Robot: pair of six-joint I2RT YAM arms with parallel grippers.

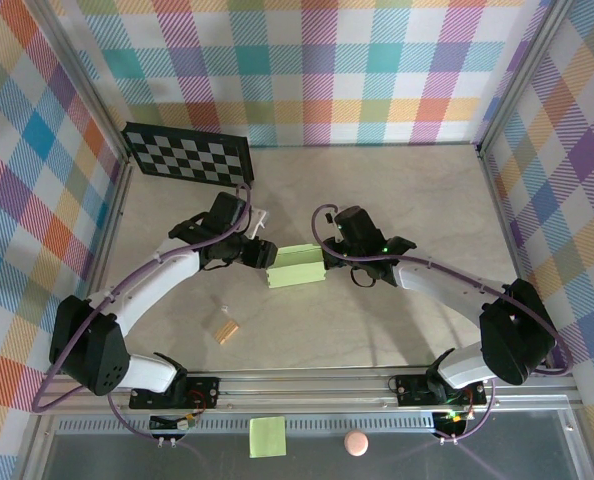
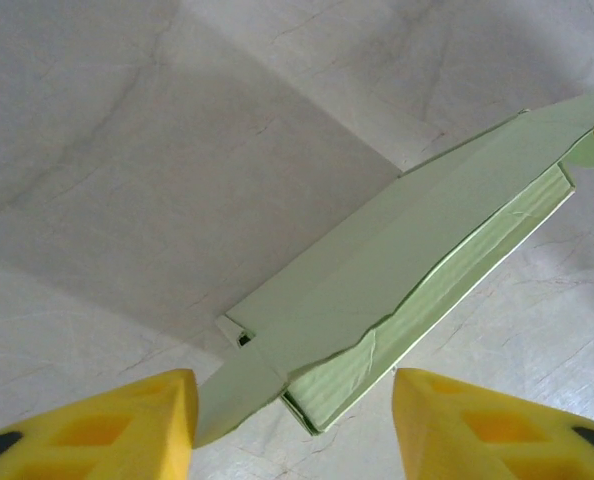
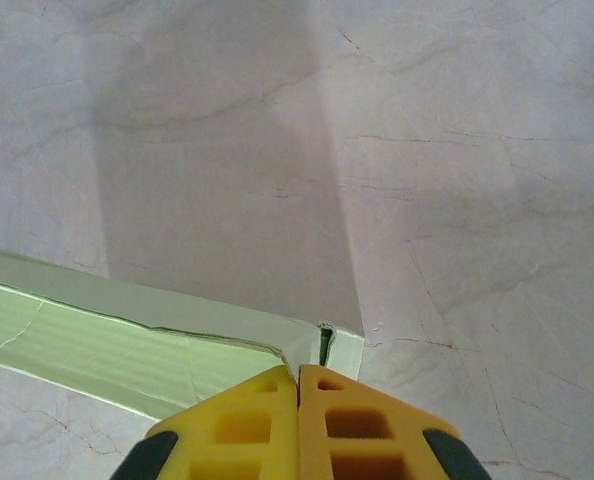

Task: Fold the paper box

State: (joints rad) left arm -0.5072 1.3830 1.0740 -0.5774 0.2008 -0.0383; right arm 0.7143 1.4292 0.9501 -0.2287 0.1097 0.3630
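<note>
The paper box (image 1: pixel 295 267) is pale lime-green card, partly folded into a long open trough, held up above mid-table between both arms. My left gripper (image 1: pixel 260 255) is at its left end. In the left wrist view the yellow fingers (image 2: pixel 87 428) stand wide apart and open, with the box end (image 2: pixel 377 300) and a loose flap between them, untouched. My right gripper (image 1: pixel 329 258) is at the box's right end. In the right wrist view its fingertips (image 3: pixel 299 378) are pressed together on the corner flap of the box (image 3: pixel 127 335).
A black-and-white checkerboard (image 1: pixel 187 155) lies at the back left. A tiny tan block (image 1: pixel 226 329) sits on the table in front of the left arm. A yellow-green sticky note (image 1: pixel 267 437) and a pink ball (image 1: pixel 355 443) rest below the front rail. Plaid walls enclose the table.
</note>
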